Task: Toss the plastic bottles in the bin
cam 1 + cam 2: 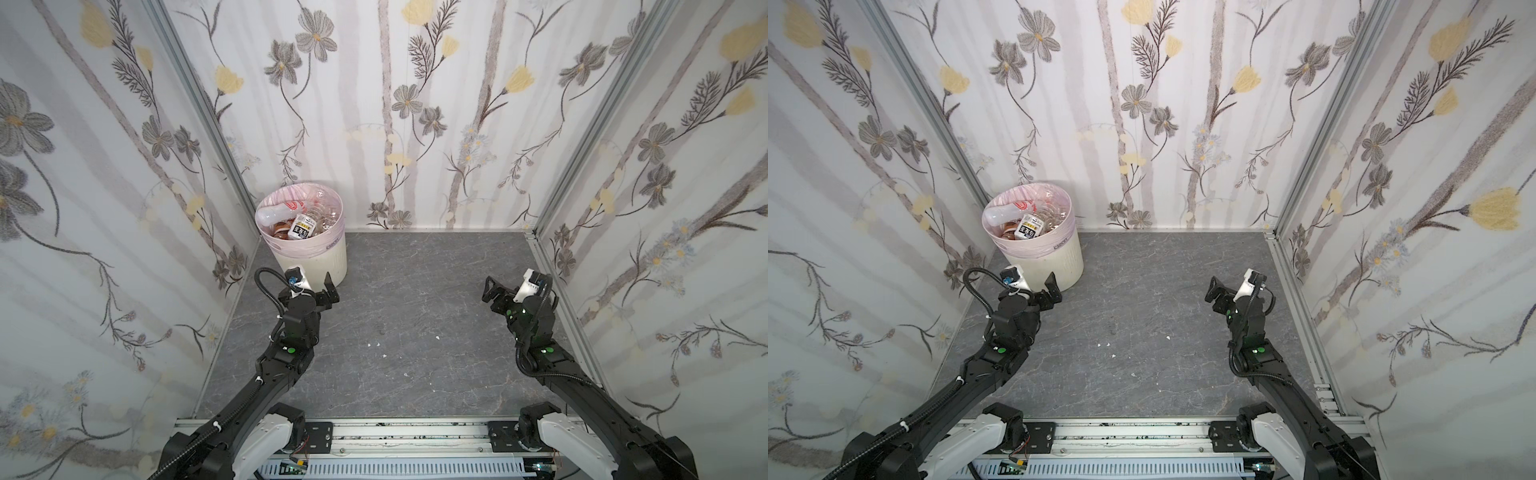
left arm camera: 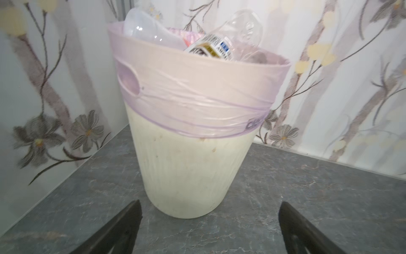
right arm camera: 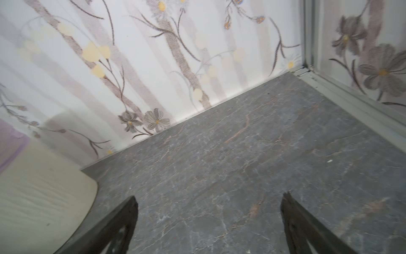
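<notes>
The bin [image 1: 320,259] [image 1: 1059,255], cream-white, ribbed and lined with a pale lilac bag, stands in the back left corner. In it lie several plastic bottles [image 1: 297,222] [image 1: 1021,222], piled up to the rim; a clear one and one with a gold label [image 2: 211,46] stick out above it. My left gripper [image 1: 320,289] [image 1: 1043,289] [image 2: 210,205] hovers just in front of the bin's base [image 2: 186,171], open and empty. My right gripper [image 1: 496,291] [image 1: 1221,293] [image 3: 209,198] is open and empty over bare floor at the right. No bottle shows outside the bin.
Dark grey marbled floor [image 1: 415,291] with a few tiny white scraps [image 1: 376,345] [image 1: 438,337]. Floral wall panels close in the left, back and right sides. An aluminium rail [image 1: 395,436] carrying both arm bases runs along the front edge.
</notes>
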